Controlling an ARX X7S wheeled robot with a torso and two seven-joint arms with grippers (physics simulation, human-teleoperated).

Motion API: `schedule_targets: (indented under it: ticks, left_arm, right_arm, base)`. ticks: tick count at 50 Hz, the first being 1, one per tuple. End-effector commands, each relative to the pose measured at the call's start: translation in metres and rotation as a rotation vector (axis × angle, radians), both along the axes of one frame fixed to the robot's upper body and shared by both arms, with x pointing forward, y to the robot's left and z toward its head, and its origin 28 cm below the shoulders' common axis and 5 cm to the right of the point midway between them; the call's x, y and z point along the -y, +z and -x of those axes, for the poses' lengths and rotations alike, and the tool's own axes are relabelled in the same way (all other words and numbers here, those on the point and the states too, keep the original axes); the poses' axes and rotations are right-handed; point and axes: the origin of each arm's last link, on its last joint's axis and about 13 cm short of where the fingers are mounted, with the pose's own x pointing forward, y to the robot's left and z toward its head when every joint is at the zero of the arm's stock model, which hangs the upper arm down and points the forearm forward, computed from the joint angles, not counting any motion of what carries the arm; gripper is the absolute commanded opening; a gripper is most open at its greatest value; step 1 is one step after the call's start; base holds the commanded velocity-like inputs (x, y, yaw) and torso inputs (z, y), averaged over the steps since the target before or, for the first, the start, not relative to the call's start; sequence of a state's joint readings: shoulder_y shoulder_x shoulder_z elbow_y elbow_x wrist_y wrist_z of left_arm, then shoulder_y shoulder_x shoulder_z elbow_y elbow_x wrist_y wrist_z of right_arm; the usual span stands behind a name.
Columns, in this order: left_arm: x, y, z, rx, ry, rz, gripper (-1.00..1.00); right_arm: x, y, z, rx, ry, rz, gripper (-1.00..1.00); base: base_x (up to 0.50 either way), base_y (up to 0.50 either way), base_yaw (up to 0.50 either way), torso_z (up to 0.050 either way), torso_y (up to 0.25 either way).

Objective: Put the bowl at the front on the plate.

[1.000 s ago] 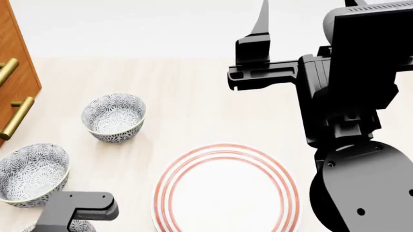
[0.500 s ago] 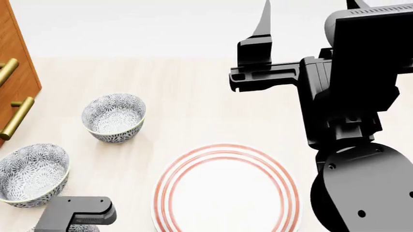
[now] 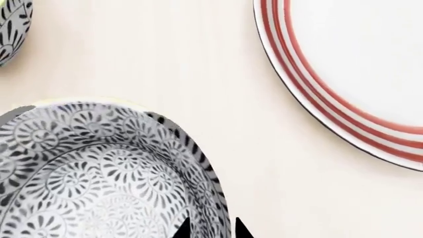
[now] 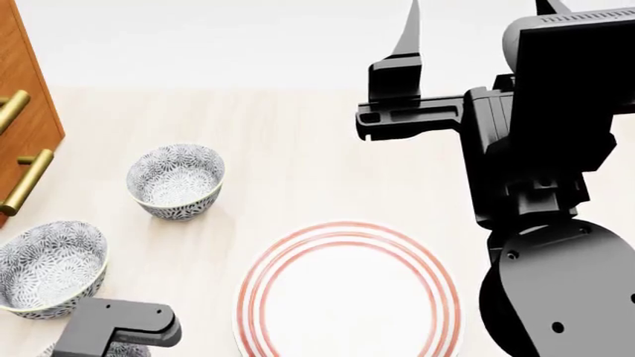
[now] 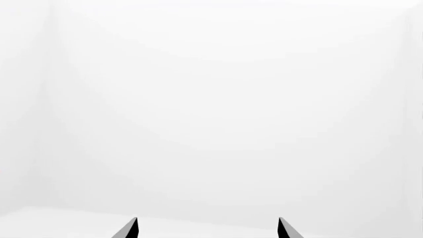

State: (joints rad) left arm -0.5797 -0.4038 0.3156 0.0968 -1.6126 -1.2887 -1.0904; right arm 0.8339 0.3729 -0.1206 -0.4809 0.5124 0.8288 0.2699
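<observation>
The bowl (image 3: 99, 173) at the front, white with a dense grey-blue floral pattern, fills much of the left wrist view. My left gripper (image 3: 211, 229) is shut on its rim, one fingertip (image 3: 182, 229) inside the wall and the other outside. In the head view my left gripper (image 4: 119, 326) covers most of this bowl (image 4: 129, 350) at the near left edge. The plate (image 4: 347, 297), white with red rings, lies to its right, also seen as the plate (image 3: 343, 74) in the wrist view. My right gripper (image 4: 476, 22) is raised high and open, with nothing between the jaws (image 5: 208, 228).
Two look-alike bowls stand on the pale table: one further back (image 4: 175, 181) and one at the left (image 4: 50, 268), the latter's edge (image 3: 10, 25) showing in the left wrist view. A wooden cabinet with brass handles (image 4: 25, 178) borders the left side.
My left gripper's body has dipped slightly toward the near edge. The right arm has crept a little to the right. Bowls and plate have not moved.
</observation>
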Motion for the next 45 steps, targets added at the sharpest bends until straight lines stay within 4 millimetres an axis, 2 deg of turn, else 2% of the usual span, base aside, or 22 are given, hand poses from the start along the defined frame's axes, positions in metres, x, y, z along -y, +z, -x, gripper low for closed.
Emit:
schedule_targets:
  ticks: [1,24,29,45]
  left_arm:
    - [0.005,0.006,0.002,0.043,-0.029,0.067,-1.0]
    - [0.006,0.014,0.003,0.169,-0.056,0.047,-1.0]
    - [0.006,0.026,0.003,0.199,-0.063,0.052,-1.0]
    - [0.005,0.031,0.0,0.305,-0.063,0.008,-1.0]
  right_arm:
    - [0.0,0.0,0.0,0.001,-0.003,0.002,1.0]
    - [0.002,-0.004,-0.001,-0.004,-0.015,-0.002,1.0]
    - [0.002,-0.003,-0.001,-0.002,-0.016,0.0,1.0]
    - [0.003,-0.003,-0.001,-0.002,-0.021,0.0,1.0]
  base:
    - [0.0,0.0,0.0,0.0,0.0]
    - [0.0,0.0,0.0,0.0,0.0]
    - [0.0,0.0,0.0,0.0,0.0]
    - [0.0,0.0,0.0,0.0,0.0]
